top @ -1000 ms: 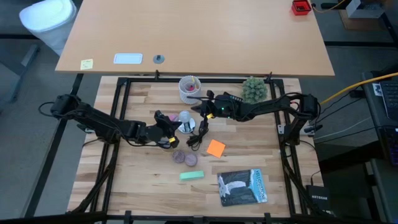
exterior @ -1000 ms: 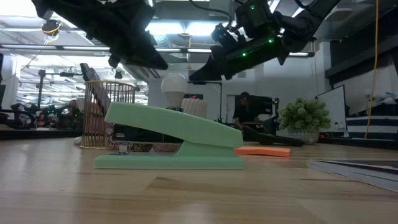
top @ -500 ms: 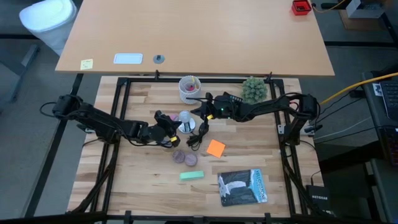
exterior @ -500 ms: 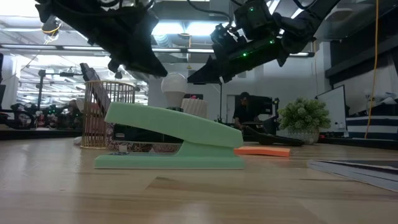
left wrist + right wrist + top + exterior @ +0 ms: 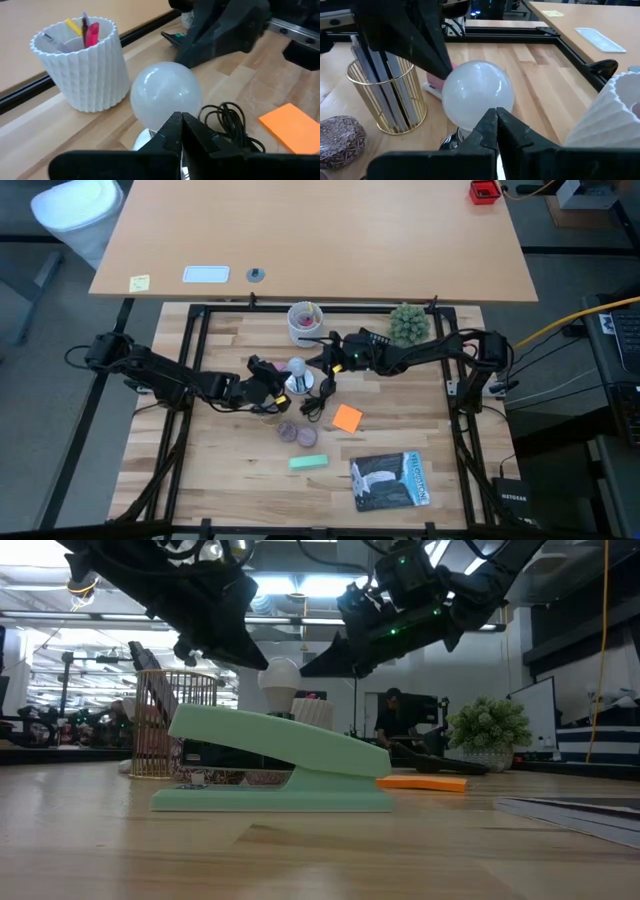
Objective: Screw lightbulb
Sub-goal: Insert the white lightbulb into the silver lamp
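both clenched claws, left (image 5: 283, 388) and right (image 5: 318, 360), are flanking the bulb (image 5: 297, 367) at center frame on the wooden surface (image 5: 400, 420).

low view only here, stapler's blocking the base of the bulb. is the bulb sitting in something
Observer: Yes. The left wrist view shows the lightbulb standing upright on a round silvery socket with a black cord coiled beside it.
Operator: are the grippers holding it
Observer: No. Both wrist views show shut fingers: the left gripper and the right gripper each point at the lower part of the bulb from opposite sides.
Operator: anything close by to bump
Observer: A white cup of pens stands just behind the bulb in the high view, and a gold wire holder stands beside it.
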{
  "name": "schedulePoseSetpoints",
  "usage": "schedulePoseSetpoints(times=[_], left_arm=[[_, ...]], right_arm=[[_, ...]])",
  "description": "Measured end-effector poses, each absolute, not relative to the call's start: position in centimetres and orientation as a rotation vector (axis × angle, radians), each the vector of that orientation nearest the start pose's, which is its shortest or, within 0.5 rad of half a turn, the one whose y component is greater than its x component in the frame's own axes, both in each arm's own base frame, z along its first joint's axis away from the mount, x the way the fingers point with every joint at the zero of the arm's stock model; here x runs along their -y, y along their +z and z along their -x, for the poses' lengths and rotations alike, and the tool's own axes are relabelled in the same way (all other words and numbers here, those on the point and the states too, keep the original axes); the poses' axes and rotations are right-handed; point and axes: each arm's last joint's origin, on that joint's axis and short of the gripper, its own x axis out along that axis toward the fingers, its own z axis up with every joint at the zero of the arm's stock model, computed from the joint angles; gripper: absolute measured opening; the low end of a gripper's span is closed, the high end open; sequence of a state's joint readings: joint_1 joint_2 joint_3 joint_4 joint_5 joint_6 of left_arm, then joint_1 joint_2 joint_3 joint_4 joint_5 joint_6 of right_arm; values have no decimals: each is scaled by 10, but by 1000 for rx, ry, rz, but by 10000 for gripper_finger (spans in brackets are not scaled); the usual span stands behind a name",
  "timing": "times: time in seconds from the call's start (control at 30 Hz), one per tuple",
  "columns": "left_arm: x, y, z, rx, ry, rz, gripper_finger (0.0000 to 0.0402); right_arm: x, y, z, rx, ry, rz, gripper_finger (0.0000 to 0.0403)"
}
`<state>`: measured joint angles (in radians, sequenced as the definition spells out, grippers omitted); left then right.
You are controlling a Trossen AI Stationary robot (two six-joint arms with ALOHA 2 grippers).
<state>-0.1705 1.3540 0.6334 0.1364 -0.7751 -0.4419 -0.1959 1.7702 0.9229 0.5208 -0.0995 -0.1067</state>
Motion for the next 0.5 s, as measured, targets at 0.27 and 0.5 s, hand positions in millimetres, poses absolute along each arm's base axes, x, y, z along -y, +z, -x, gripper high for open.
schedulePoseSetpoints(times=[0.27, 0.5], left_arm=[[18, 195, -260, -395, 718, 147, 1], [16, 195, -258, -379, 780, 145, 1]], right_arm=[[62, 187, -365, -335, -44, 57, 7], [52, 186, -367, -337, 19, 55, 7]])
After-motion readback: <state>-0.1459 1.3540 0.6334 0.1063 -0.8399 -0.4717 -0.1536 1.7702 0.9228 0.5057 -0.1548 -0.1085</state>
